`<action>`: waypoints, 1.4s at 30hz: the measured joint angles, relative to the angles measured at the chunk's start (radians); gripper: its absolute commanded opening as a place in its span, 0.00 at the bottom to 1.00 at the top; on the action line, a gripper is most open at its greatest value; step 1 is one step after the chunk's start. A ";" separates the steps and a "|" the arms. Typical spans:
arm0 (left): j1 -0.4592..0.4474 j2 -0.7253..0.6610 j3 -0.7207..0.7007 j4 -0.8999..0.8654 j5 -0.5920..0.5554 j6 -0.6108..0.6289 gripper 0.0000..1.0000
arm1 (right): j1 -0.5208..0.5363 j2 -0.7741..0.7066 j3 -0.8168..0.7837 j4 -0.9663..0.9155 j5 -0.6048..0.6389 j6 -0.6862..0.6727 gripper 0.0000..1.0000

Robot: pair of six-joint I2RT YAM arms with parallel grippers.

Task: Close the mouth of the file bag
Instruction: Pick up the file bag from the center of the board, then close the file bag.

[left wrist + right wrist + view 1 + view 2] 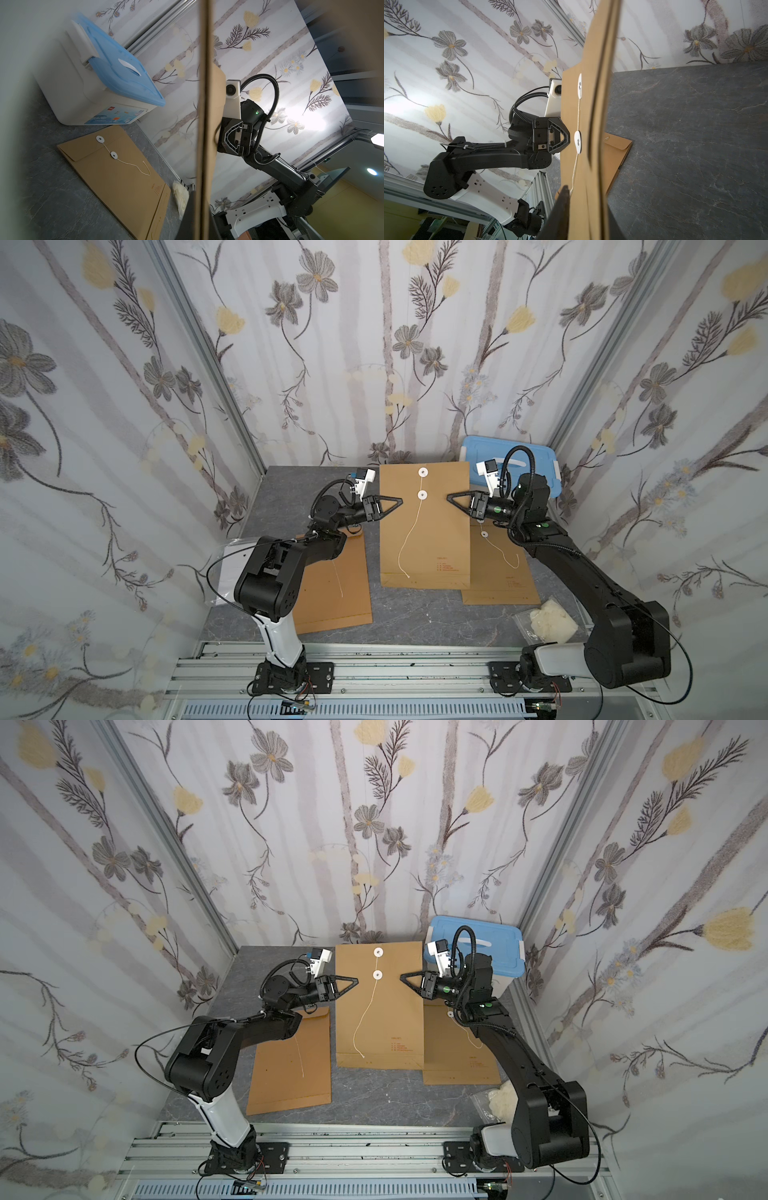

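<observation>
Left claw (399,502) of mine is clamped tight on the file bag (432,539), at the edge farthest from the blue-lidded box (486,448). The bag hangs lifted just beside that box (string dangling). My right claw (450,498) straddles its box-side edge, and I cannot tell whether it is gripping.

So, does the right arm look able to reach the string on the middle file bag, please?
Probably yes: the string hangs uncovered down the face of the file bag, and the right gripper sits at its edge. It must leave that edge, while the left gripper grips the other.
</observation>
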 measured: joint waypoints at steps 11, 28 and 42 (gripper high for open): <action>-0.031 -0.136 -0.004 -0.302 -0.028 0.235 0.00 | 0.000 -0.204 -0.014 -0.220 0.275 -0.091 0.50; -0.095 -0.211 0.037 -0.546 -0.122 0.398 0.00 | 0.109 -0.322 -0.021 -0.404 0.454 -0.164 0.53; -0.143 -0.265 0.045 -0.648 -0.123 0.527 0.00 | 0.177 -0.150 0.044 -0.270 0.333 -0.130 0.53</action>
